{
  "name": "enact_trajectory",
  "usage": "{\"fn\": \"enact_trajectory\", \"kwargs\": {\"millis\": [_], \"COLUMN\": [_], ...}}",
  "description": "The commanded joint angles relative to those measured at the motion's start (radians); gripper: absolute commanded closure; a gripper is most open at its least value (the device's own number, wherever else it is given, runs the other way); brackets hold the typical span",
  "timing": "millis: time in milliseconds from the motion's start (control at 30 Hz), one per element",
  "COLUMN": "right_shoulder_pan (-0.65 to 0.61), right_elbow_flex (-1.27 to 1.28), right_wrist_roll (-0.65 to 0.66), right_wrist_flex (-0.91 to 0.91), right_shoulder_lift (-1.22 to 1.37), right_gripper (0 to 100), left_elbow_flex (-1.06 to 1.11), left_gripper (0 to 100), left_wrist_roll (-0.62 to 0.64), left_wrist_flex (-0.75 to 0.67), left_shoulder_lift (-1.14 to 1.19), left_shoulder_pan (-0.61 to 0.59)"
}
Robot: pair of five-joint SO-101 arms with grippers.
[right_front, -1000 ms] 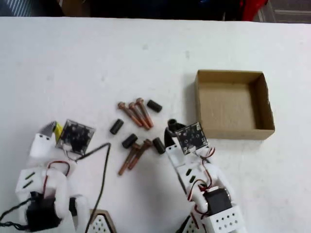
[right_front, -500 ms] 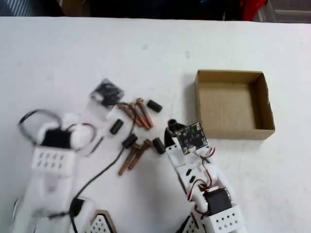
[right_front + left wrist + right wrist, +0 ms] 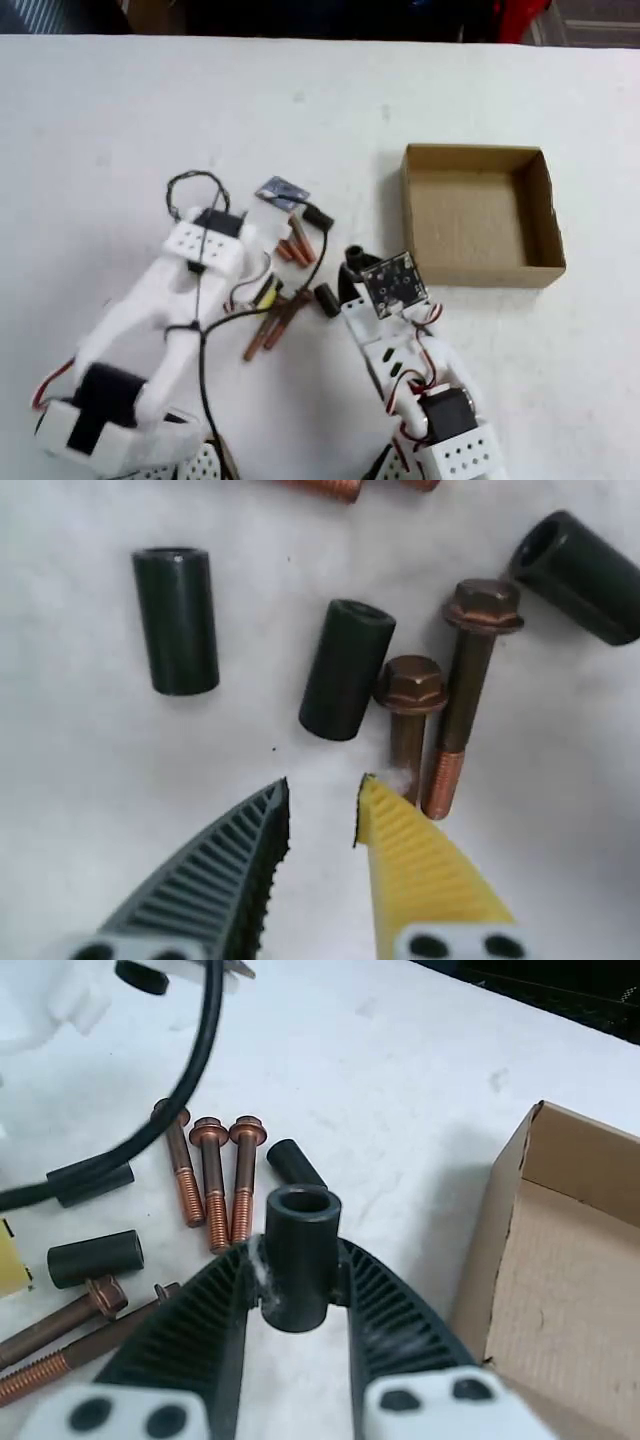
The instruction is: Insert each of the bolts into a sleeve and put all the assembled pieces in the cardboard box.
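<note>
- Step in hand, by my judgement: bolt pickup for the first assembly. The open brown cardboard box [image 3: 470, 210] holds no assembled piece. It stands at 2 o'clock from the right arm [image 3: 410, 350].
- Right jaws: clamped on one black cylindrical sleeve [image 3: 300, 1235], upright, bore upward, over the white surface [image 3: 150, 120].
- Left arm [image 3: 150, 310]: jaws apart and empty, hovering by two copper-coloured flange-head bolts [image 3: 408, 705] at 8 o'clock from the held sleeve.
- Three further bolts [image 3: 215, 1180] lie at 10 o'clock.
- Next move calls for straddling one bolt shank, clamping it, then aligning it with the bore. A loose sleeve [image 3: 345, 670] touching that bolt could snag.
</note>
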Motion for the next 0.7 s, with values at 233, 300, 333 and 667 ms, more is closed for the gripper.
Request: {"fn": "enact_trajectory", "kwargs": {"millis": [233, 300, 333, 667], "right_shoulder_pan": [0.010, 0.010, 0.010, 0.010], "right_elbow_flex": [0.009, 0.009, 0.009, 0.009], "right_wrist_roll": [-0.003, -0.003, -0.003, -0.003], "right_wrist_flex": [0.001, 0.001, 0.001, 0.001], "right_shoulder_lift": [-0.012, -0.012, -0.012, -0.012], "right_gripper": [98.2, 98.2, 98.2, 98.2], "left_elbow_flex": [-0.069, -0.069, -0.072, -0.141], "left_gripper": [85, 85, 85, 85], "left_wrist_roll": [0.012, 0.014, 0.014, 0.014], "left_wrist_flex": [-0.031, -0.028, -0.026, 0.017], "left_shoulder_lift": [0.062, 0.061, 0.061, 0.064], "left_shoulder_pan": [0.018, 0.018, 0.019, 0.176]}}
